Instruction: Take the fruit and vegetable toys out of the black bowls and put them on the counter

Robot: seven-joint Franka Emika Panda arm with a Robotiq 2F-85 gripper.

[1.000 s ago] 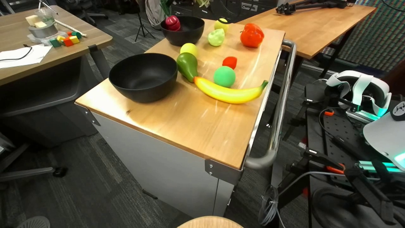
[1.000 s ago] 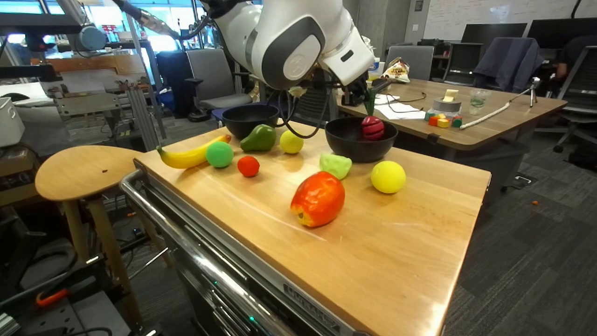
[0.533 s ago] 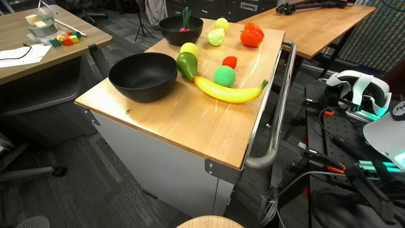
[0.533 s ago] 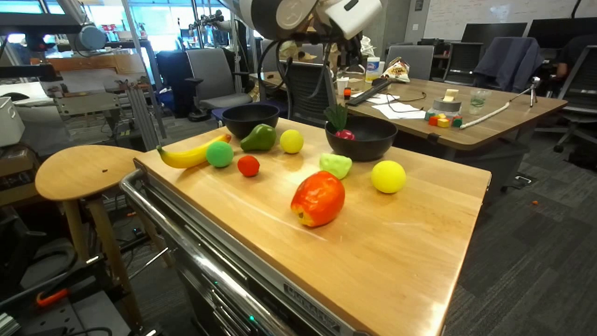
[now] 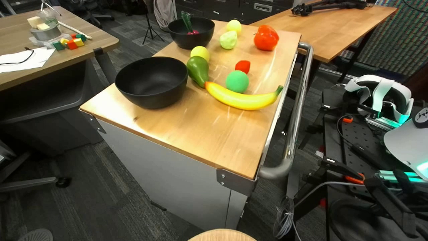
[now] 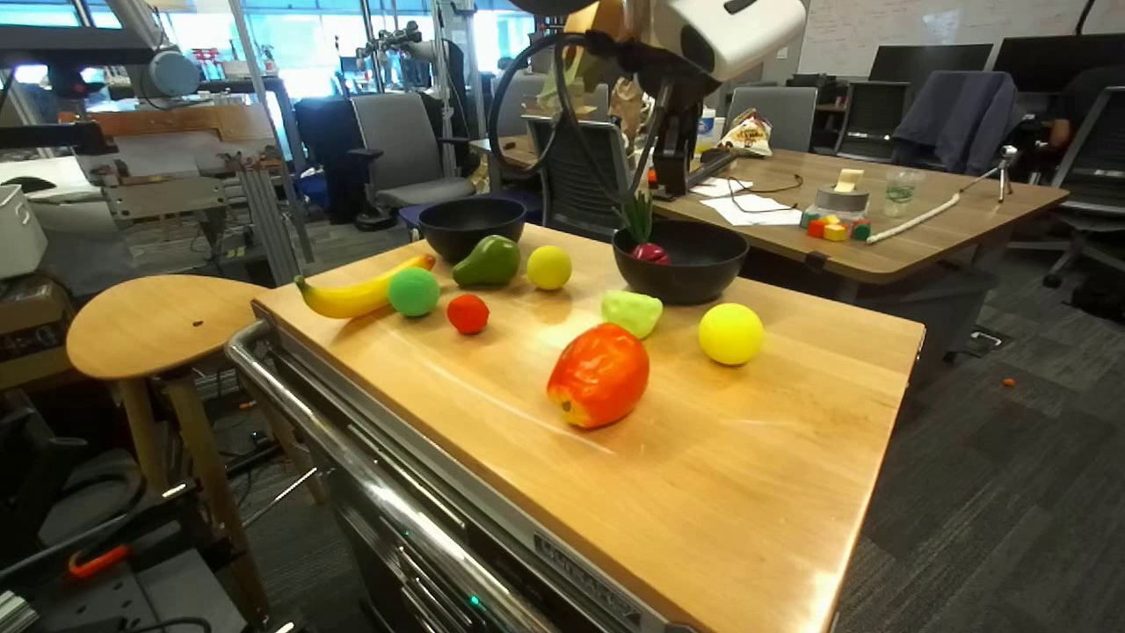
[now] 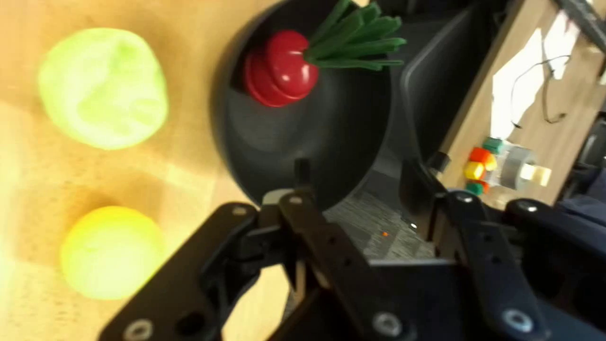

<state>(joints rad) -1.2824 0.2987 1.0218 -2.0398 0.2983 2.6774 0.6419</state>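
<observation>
Grey streaked carpet (image 6: 993, 492) spread around the counter (image 6: 747, 457). Beyond one long edge of the counter stood a brown wooden desk (image 6: 993, 200), with a grey chair (image 6: 791, 114), a black chair (image 6: 870, 114) and a draped dark cloth (image 6: 958, 119) behind it. A round wooden stool (image 6: 149, 321) sat near a corner of the opposite long edge. Past that edge's other corner, in an exterior view, ran a second wooden table (image 5: 334, 30), near dark drawers (image 5: 224, 8). At the back, windows (image 6: 308, 57) shone bright and bluish, and a whiteboard (image 6: 896, 22) with faint writing stretched behind two dark monitors (image 6: 932, 61). White glare lay by one short edge.
</observation>
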